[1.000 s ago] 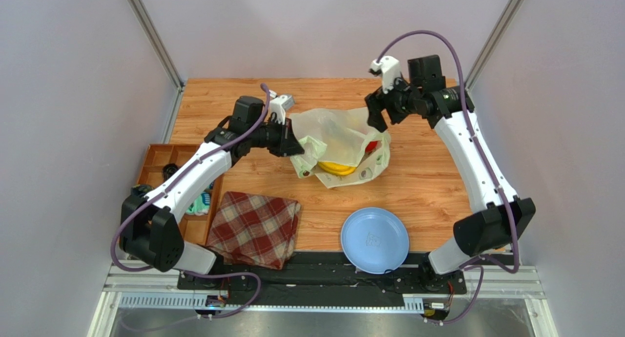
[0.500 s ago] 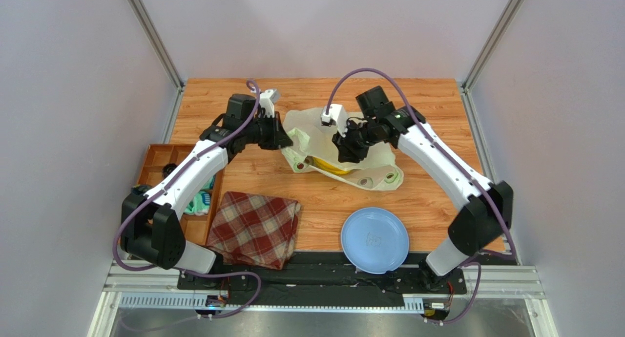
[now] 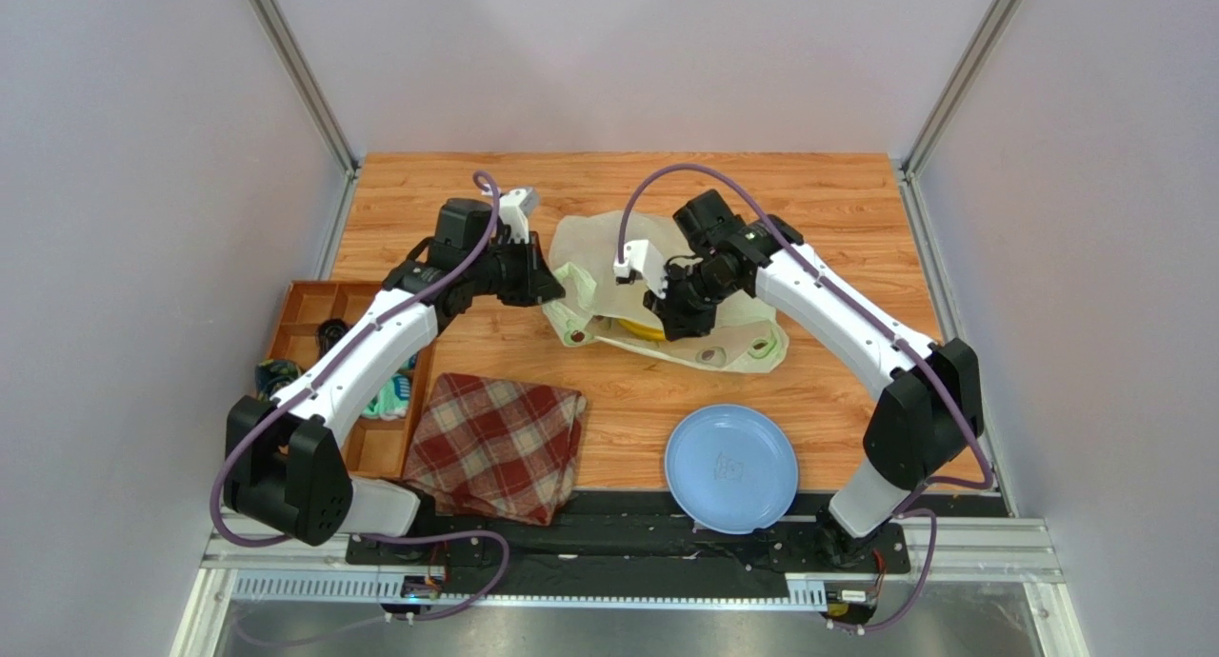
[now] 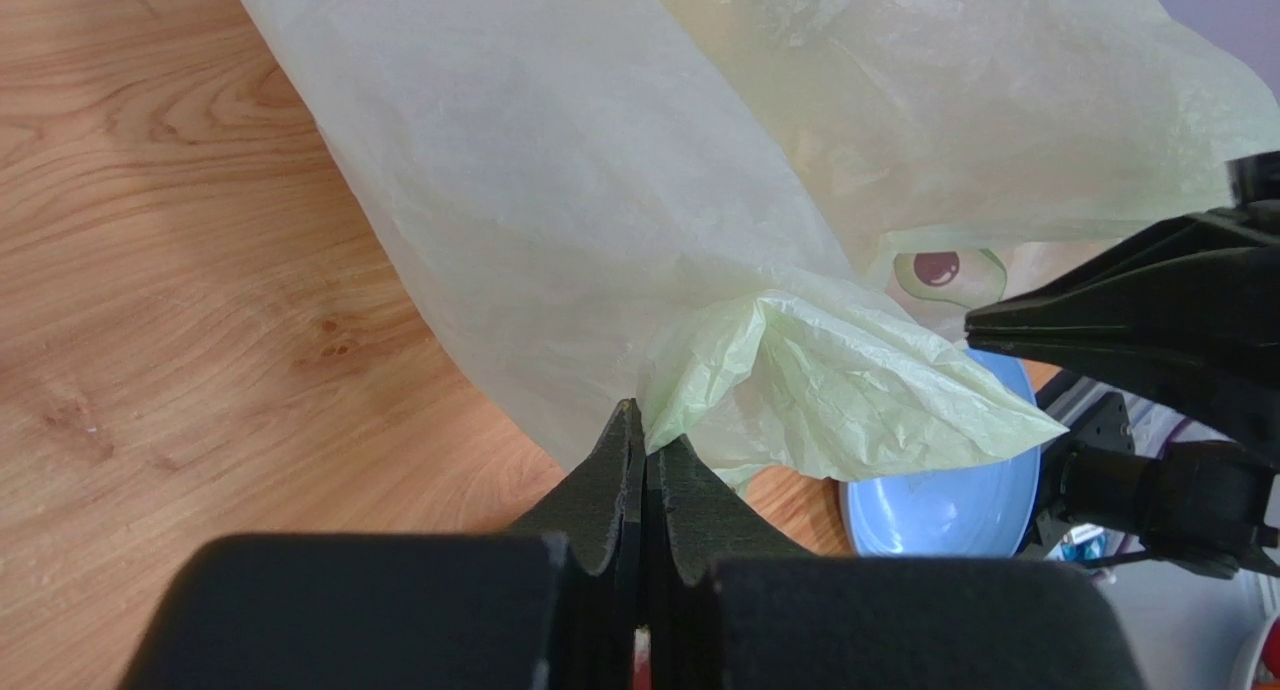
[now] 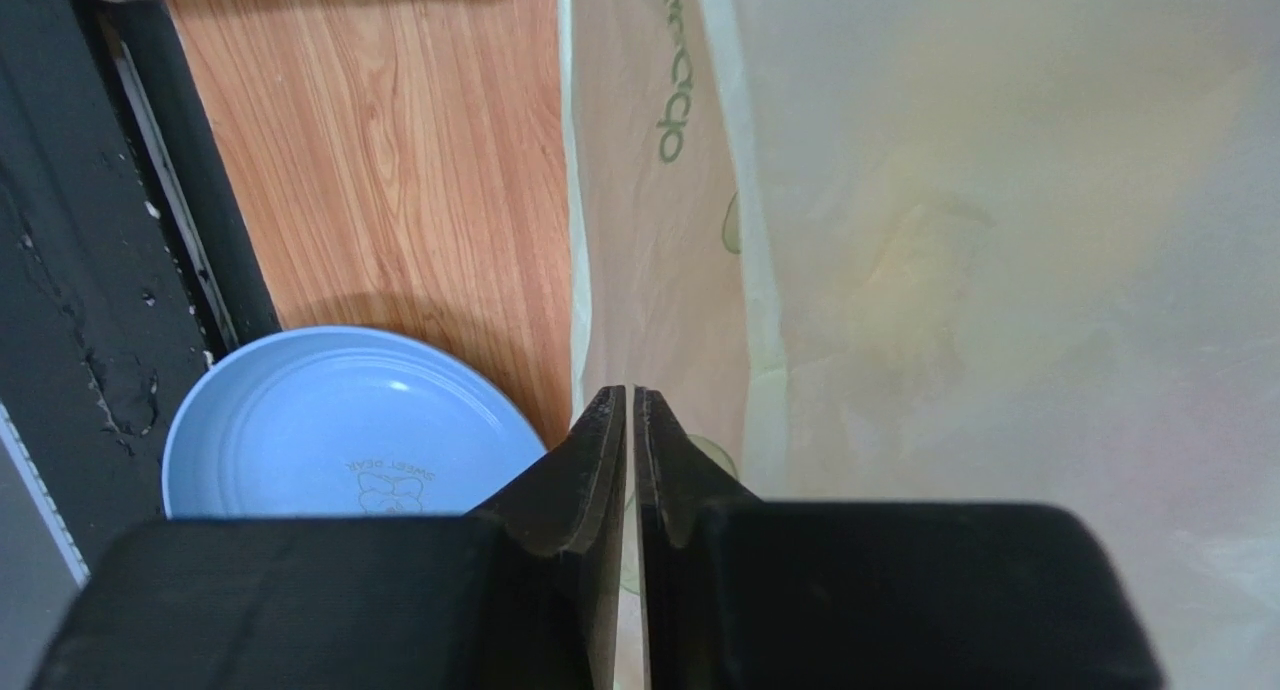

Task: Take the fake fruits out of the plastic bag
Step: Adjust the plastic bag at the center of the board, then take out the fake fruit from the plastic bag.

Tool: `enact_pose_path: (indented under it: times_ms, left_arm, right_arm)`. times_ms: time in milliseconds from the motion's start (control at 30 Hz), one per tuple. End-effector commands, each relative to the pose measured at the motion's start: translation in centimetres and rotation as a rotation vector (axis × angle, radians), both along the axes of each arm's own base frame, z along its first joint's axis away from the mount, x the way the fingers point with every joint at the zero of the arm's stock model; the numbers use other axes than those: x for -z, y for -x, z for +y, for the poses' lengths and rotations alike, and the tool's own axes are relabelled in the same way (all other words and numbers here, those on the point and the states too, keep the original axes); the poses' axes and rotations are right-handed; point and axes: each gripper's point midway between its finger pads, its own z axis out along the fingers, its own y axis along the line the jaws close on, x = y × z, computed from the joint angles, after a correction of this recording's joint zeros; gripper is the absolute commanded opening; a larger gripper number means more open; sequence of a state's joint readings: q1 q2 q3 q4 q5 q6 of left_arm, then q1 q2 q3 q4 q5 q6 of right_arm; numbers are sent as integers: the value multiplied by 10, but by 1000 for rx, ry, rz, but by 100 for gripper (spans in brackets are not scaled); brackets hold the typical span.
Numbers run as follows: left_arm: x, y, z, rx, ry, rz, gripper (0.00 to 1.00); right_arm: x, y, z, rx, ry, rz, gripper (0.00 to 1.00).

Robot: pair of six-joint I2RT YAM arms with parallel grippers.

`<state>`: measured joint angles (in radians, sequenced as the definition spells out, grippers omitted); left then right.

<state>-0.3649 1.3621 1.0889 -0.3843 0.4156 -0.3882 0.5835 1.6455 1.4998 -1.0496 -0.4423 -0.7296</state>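
Observation:
The plastic bag lies pale yellow-green and crumpled on the wooden table, mid-back. Through its film a strip of yellow banana shows near the front edge; the other fake fruits are hidden. My left gripper is shut on the bag's left edge, and in the left wrist view its gripper tip pinches a fold of the bag. My right gripper hovers over the bag's middle front. In the right wrist view that gripper is closed with the rim of the bag running below its fingers.
A blue plate sits near the front edge, right of centre. A red plaid cloth lies front left. An orange tray with small items stands at the left edge. Grey walls enclose the table.
My right arm swung from the back right down over the bag's middle and its jaws closed. The bag sank flatter. My left gripper drifted slightly left, still gripping the bag.

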Motion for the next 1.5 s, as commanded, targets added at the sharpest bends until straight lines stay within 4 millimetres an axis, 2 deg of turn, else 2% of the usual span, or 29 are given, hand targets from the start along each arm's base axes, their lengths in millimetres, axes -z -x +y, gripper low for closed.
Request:
enact_pose_path:
  times_ms: [0, 67, 133, 167, 200, 267, 300, 333, 400, 433, 500, 567, 600, 633, 767, 833, 933, 1000, 1033, 1100, 1200, 1267, 1300, 1467]
  left_arm:
    - [-15, 0, 2, -11, 21, -51, 0]
    - [-14, 1, 2, -10, 21, -50, 0]
    - [-12, 2, 2, -10, 20, -48, 0]
    - [-12, 2, 2, -10, 20, -48, 0]
    - [-12, 3, 2, -4, 22, -51, 0]
    - [-10, 4, 2, -2, 23, -48, 0]
    - [-10, 4, 1, 1, 27, -49, 0]
    - [-10, 5, 1, 1, 29, -49, 0]
    - [-6, 5, 0, 9, 31, -39, 0]
    - [-6, 5, -1, 11, 33, -38, 0]
    - [-5, 4, -2, 14, 35, -39, 0]
    - [-5, 4, -2, 16, 36, -41, 0]
    - [-4, 4, -2, 15, 35, -41, 0]
    - [-3, 4, -2, 16, 35, -38, 0]
    - [-3, 2, -1, 15, 33, -44, 0]
    - [-2, 0, -1, 11, 34, -43, 0]
    - [-1, 0, -1, 12, 36, -36, 0]
    - [-1, 0, -1, 14, 34, -38, 0]
    - [0, 0, -1, 13, 32, -38, 0]
    - [1, 0, 0, 11, 29, -36, 0]
    - [2, 0, 0, 10, 26, -34, 0]
    - [2, -1, 0, 12, 27, -33, 0]
    - [1, -1, 0, 11, 28, -32, 0]
    - [4, -1, -1, 14, 26, -26, 0]
  right_arm:
    - [28, -23, -25, 73, 172, -104, 7]
    - [44, -41, -32, 122, 242, -126, 3]
    - [44, -66, -41, 196, 304, -202, 0]
    - [42, -91, -49, 283, 324, -268, 0]
    - [31, -107, -48, 323, 313, -313, 0]
    - [26, -137, -58, 412, 325, -371, 0]
    - [14, -152, -57, 449, 304, -406, 0]
    - [12, -162, -62, 476, 304, -422, 0]
    - [15, -176, -59, 502, 301, -437, 0]
    - [10, -181, -55, 509, 279, -448, 0]
    - [6, -169, -37, 455, 189, -377, 2]
    - [7, -142, -13, 346, 88, -271, 5]
    - [1, -131, -9, 314, 62, -262, 7]
    - [11, -115, -4, 256, 68, -233, 9]
    - [21, -74, 13, 109, 21, -146, 23]
    - [31, -62, 19, 75, 32, -99, 25]
    - [37, -55, 29, 43, 40, -52, 20]
    - [46, -59, 33, 45, 59, -49, 22]
    - [48, -64, 36, 50, 63, -69, 26]
    - [57, -72, 34, 53, 93, -83, 42]
    - [68, -73, 33, 50, 123, -68, 53]
    - [72, -76, 32, 55, 137, -70, 55]
    - [78, -78, 32, 58, 147, -64, 75]
    - [93, -85, 28, 66, 195, -75, 75]
